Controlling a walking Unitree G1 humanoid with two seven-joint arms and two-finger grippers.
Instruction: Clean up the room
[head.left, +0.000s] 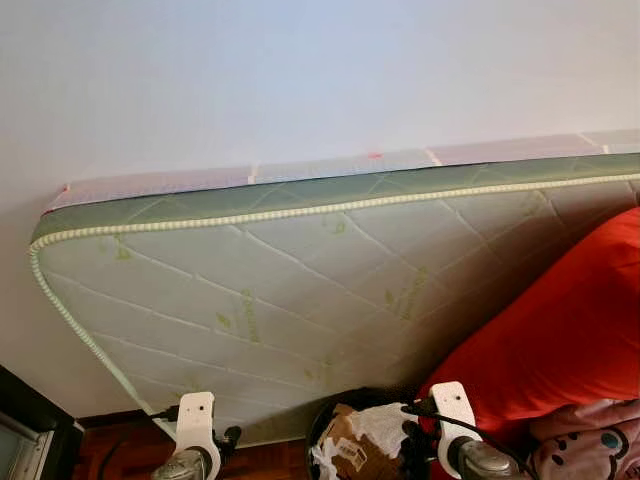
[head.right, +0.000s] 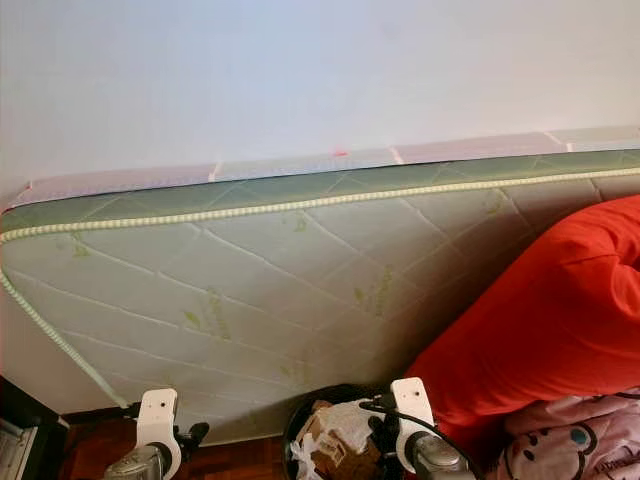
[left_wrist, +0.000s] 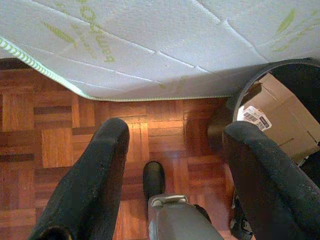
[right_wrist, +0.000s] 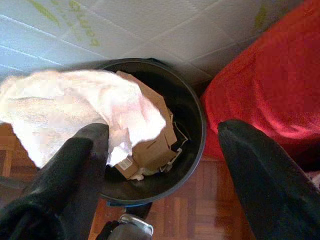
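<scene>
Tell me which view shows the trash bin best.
Right wrist view: the bin shows nearly its whole round rim, with cardboard and a white sheet over its opening. Left wrist view catches one side of the rim. The eye views show just its top at the frame's bottom edge.

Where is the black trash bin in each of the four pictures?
Left eye view: the black trash bin sits at the bottom middle, between the two arms.
Right eye view: at the bottom middle, before the mattress.
Left wrist view: its rim curves in at the right edge, cardboard inside.
Right wrist view: in the middle, under the white crumpled paper.
Shared landmark: the quilted mattress with green leaf prints stands behind the bin.
</scene>
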